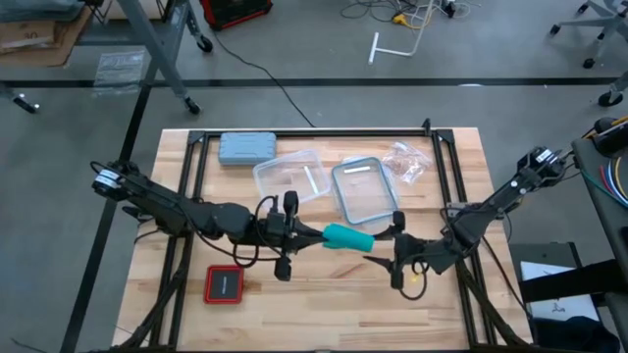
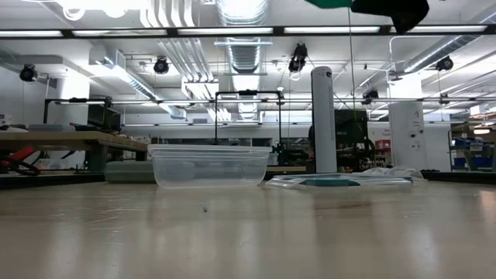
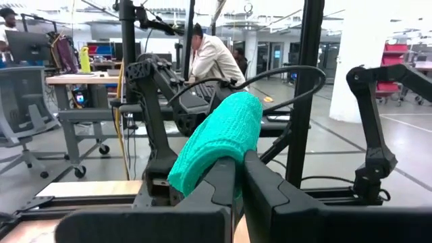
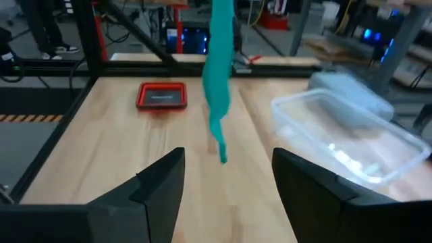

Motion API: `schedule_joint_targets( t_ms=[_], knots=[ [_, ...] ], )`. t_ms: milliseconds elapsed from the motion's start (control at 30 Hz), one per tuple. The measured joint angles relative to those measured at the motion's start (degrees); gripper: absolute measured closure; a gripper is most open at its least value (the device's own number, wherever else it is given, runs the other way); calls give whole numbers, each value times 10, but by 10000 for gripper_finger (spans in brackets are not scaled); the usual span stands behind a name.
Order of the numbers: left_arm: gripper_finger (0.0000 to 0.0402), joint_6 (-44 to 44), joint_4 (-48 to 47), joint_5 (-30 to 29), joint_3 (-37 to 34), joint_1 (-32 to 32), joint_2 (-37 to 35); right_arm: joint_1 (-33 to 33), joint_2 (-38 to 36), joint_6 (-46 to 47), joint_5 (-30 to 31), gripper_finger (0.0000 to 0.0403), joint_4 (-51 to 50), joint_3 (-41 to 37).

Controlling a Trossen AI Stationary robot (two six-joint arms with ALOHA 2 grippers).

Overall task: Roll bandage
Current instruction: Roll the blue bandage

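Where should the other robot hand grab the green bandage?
Probably the thin hanging strip of the teal-green stretchy cloth bandage, near its free lower end. The left gripper is shut on the thick bunched part, so that end is taken. The open right gripper faces the strip and could come straight forward, with one finger on either side.

Clear plastic container (image 1: 289, 176) near the far middle of the wooden table (image 1: 324, 294), empty and open-topped. Just beside it, on the side away from the grey-blue case (image 1: 246, 147), a clear lid (image 1: 365, 189) with teal rim, lying flat. Beyond the lid, a crumpled clear bag (image 1: 407, 162). Well apart from the container, toward the table's near edge, a flat red tray (image 1: 224, 285) with a dark centre. Off to the right of the table, a person (image 3: 212, 59) bent over a desk.
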Motion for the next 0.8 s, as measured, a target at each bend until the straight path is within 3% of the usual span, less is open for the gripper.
schedule_joint_targets(
  t_ms=[133,300,533,633,800],
  knots=[
    [400,5,11,0,0,0,0,-16,7,-35,-9,188,48,0],
    [400,13,14,-6,0,0,0,-53,38,-51,-76,216,115,0],
    [400,48,-39,-91,0,0,0,-57,30,-34,-139,384,150,2],
    [400,53,-47,-95,0,1,8,-56,18,-15,-141,389,148,15],
    [400,52,-48,-129,0,1,19,-56,12,0,-197,400,147,55]
  ],
)
